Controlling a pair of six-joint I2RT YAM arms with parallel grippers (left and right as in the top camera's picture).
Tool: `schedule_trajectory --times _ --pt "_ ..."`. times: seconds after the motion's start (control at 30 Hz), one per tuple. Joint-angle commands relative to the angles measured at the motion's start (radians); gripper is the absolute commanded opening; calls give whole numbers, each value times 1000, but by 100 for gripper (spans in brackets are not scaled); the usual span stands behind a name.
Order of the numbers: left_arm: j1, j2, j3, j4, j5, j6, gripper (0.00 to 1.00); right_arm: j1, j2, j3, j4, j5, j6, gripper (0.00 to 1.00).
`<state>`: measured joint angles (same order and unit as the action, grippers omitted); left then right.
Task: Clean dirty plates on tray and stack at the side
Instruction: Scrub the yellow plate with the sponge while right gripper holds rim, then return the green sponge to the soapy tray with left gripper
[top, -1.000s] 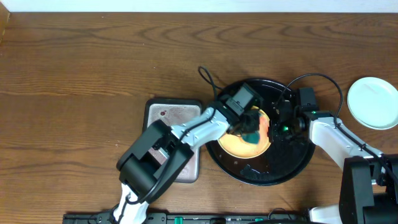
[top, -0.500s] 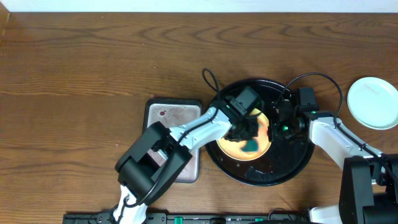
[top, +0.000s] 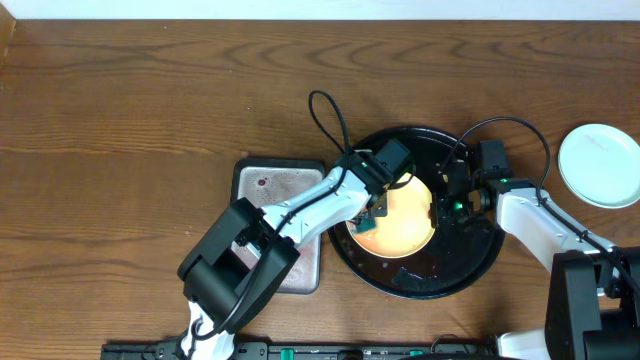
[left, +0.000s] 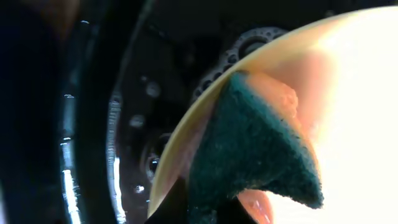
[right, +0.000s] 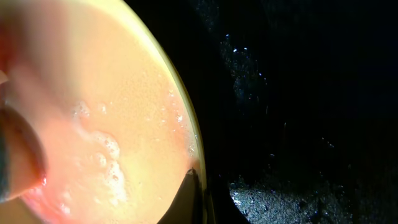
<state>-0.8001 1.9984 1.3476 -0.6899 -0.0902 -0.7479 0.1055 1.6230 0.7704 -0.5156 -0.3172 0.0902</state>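
A pale yellow plate (top: 405, 225) lies in the glossy black tray (top: 470, 262). My left gripper (top: 372, 212) is shut on a teal sponge (top: 366, 224) and presses it on the plate's left rim. In the left wrist view the sponge (left: 249, 149) covers the plate's edge (left: 354, 112), with pink-orange suds around it and the wet tray (left: 93, 124) beside it. My right gripper (top: 440, 205) is shut on the plate's right rim. The right wrist view shows one finger (right: 189, 199) on the sudsy plate (right: 112, 112) above the tray (right: 298, 124). A mint-white plate (top: 600, 165) sits on the tabletop at the far right.
A rectangular grey tray (top: 275, 190) lies left of the black tray, partly under my left arm. A black cable (top: 325, 115) loops above the left wrist. Brown wood-grain tabletop (top: 150, 120) stretches to the left and back.
My left gripper has dragged the sponge from the plate's right-middle across to its left rim. The orange smear near the plate's right side is gone from the overhead view. The right arm has stayed put.
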Motion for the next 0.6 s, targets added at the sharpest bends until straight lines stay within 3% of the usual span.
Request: schedule_trajectory --times 0.0,0.43,0.57 --pt "39 42 -16 -53 -207 32 8 8 36 -33 -15 85 -28 1" --pt "26 -189 33 -39 173 151 7 8 36 -33 -16 85 -27 1" --pt "60 -291 33 -146 190 186 7 8 36 -33 -16 85 -28 1"
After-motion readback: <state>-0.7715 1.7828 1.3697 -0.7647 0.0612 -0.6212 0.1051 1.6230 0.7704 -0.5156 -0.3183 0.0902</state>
